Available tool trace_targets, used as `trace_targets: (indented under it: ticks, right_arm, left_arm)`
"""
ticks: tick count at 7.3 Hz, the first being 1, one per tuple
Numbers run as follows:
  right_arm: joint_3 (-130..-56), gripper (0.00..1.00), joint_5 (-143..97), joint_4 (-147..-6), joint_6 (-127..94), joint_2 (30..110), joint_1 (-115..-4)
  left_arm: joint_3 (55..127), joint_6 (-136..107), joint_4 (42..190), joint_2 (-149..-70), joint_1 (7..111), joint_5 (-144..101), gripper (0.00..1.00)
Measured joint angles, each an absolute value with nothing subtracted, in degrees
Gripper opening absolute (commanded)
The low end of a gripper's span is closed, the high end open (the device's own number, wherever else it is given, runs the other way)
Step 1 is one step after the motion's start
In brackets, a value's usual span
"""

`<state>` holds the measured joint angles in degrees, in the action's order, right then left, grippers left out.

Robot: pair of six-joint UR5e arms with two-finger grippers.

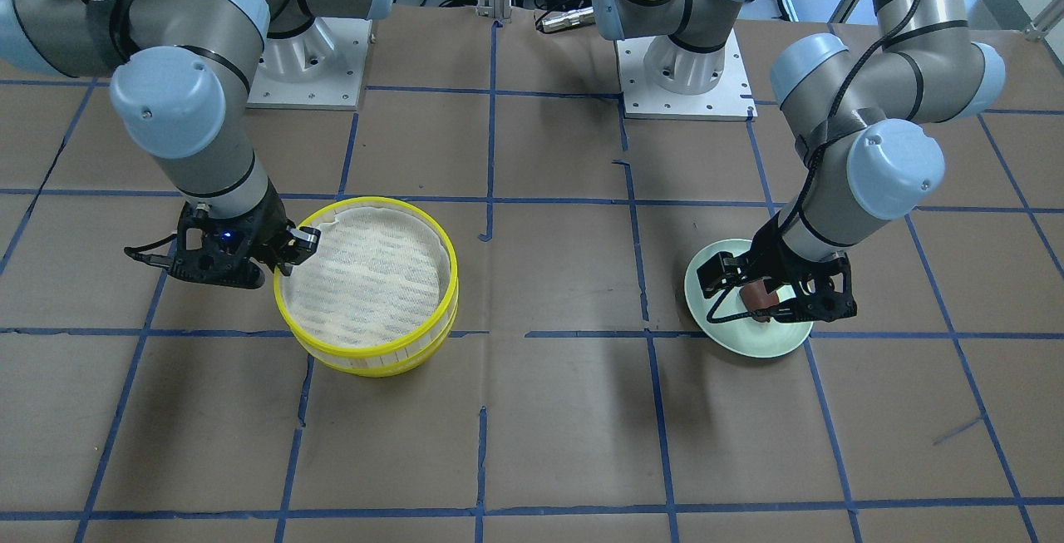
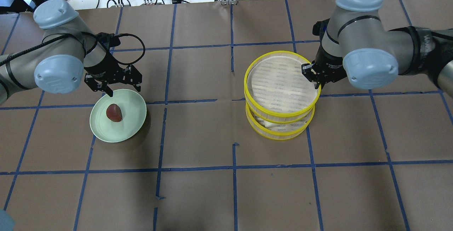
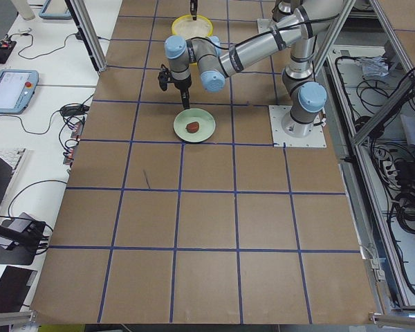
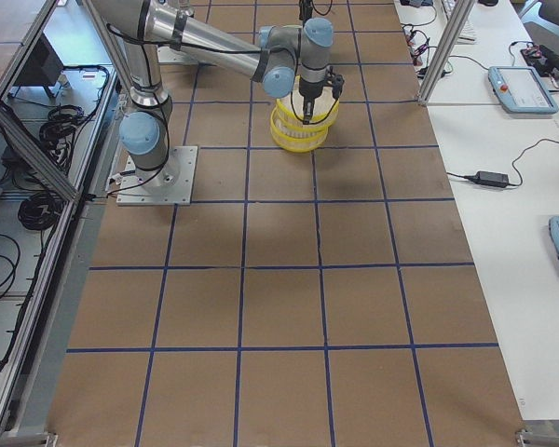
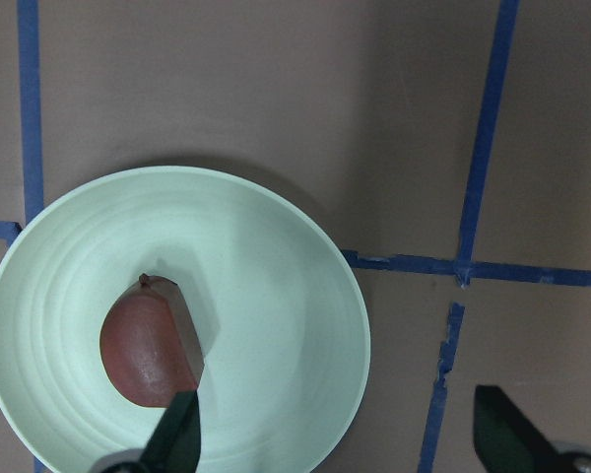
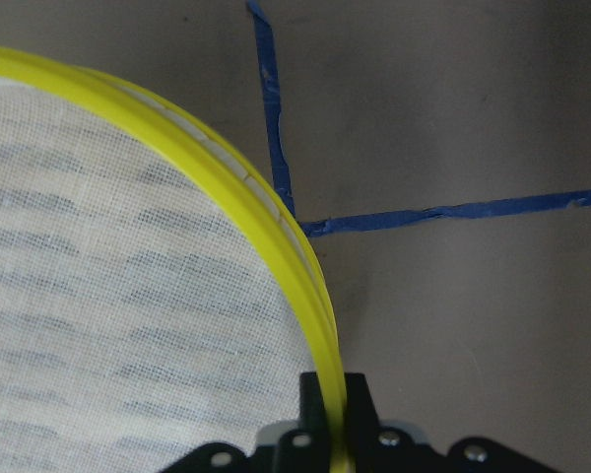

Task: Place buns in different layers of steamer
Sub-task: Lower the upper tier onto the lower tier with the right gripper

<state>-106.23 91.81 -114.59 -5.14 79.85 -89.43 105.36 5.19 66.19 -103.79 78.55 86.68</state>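
"Starting with the largest entry: what is it?"

"Item 1: table, covered in brown paper with a grid of blue tape."

"Next?"

"Items 2 and 3: left arm on the plate's side, right arm on the steamer's side, well apart."

"The steamer?"

"Items 4 and 5: two round layers with yellow rims and white mesh floors. The upper layer sits over the lower layer, slightly offset in the overhead view. I cannot tell whether they touch. The upper floor is bare mesh. A pale shape shows through the lower layer's side, and I cannot tell whether it is the white bun."

"Then?"

"Item 6: pale green plate, flat on the table, well apart from the steamer."

"Grippers?"

"Item 7: right gripper, clenched on the upper layer's yellow rim. The wrist view shows one finger inside the rim and one outside. Item 8: left gripper, jaws spread wide and grasping nothing, hovering over the plate's edge on the side toward the steamer."

"Smallest?"

"Item 9: reddish-brown bun, oval, lying on the plate a little off its centre. In the left wrist view one fingertip overlaps the bun's edge and the other is out over the brown paper beyond the plate's rim. The bun is not gripped."
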Motion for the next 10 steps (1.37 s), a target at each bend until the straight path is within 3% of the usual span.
trace_targets:
  ticks: [10]
  right_arm:
    - [-109.7,0.05,92.8,-116.1,-2.0,79.9,-88.2]
  left_arm:
    - [105.3,5.3,65.0,-104.4,78.5,86.4,0.97]
